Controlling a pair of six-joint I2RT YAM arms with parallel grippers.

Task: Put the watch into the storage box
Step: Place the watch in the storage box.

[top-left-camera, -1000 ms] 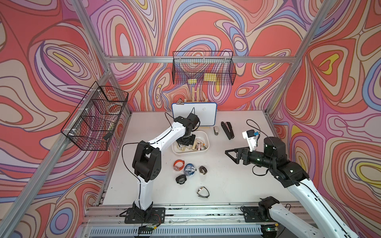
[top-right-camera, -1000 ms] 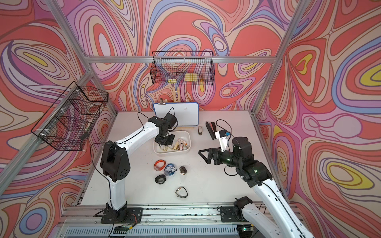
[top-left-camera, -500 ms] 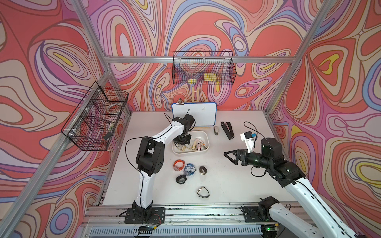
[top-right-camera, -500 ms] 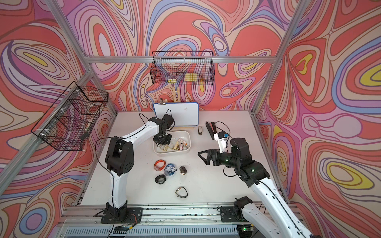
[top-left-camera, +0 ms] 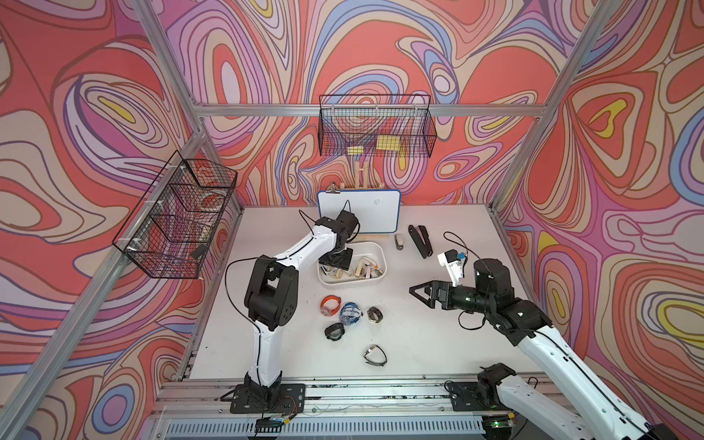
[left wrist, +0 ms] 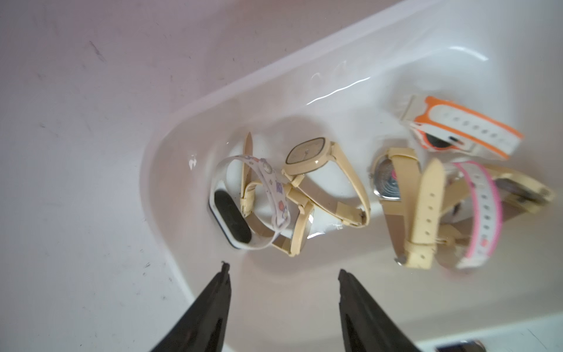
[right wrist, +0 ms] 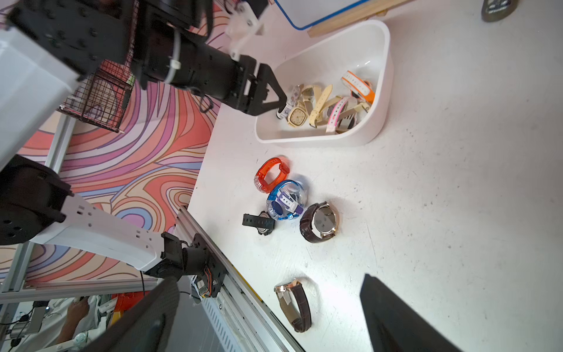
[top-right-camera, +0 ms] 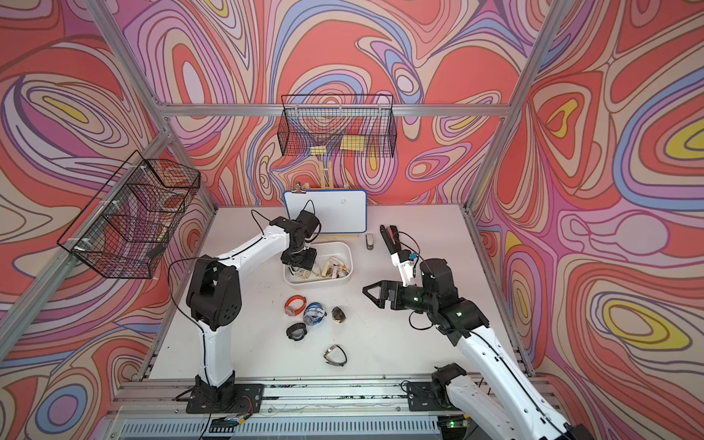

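Since each watch is light, with a bendy strap and a hard face that scratches easily, I judge the sound hold to be across the strap loop beside the case, not on the slippery glass.

In both top views the left arm reaches forward with its elbow raised and wrist bent down. The left gripper [top-left-camera: 335,263] hangs over the left end of the shallow white plastic storage box [top-left-camera: 352,282] with rounded corners. The right arm is held high and slopes down, and the right gripper [top-left-camera: 417,292] points towards the box from well apart. On the white table [top-left-camera: 438,343] near the box lie an orange translucent plastic watch [top-left-camera: 330,304], a blue transparent watch [top-left-camera: 351,313], a black rubber watch [top-left-camera: 335,331] and a round dark-strapped watch [top-left-camera: 375,315].

From the left wrist, the left gripper [left wrist: 283,271] shows its black fingers parted with nothing between them. Just beyond them lies a white band watch with a black oval screen [left wrist: 231,219], in a rounded corner of the storage box [left wrist: 274,91]. It touches a cream square-faced watch [left wrist: 306,155].

From the right wrist, the right gripper [right wrist: 268,280] stands wide and empty above the table. A brown leather-strapped metal watch [right wrist: 294,304] lies nearest to it, on its side, and looks the readiest to take by the strap.
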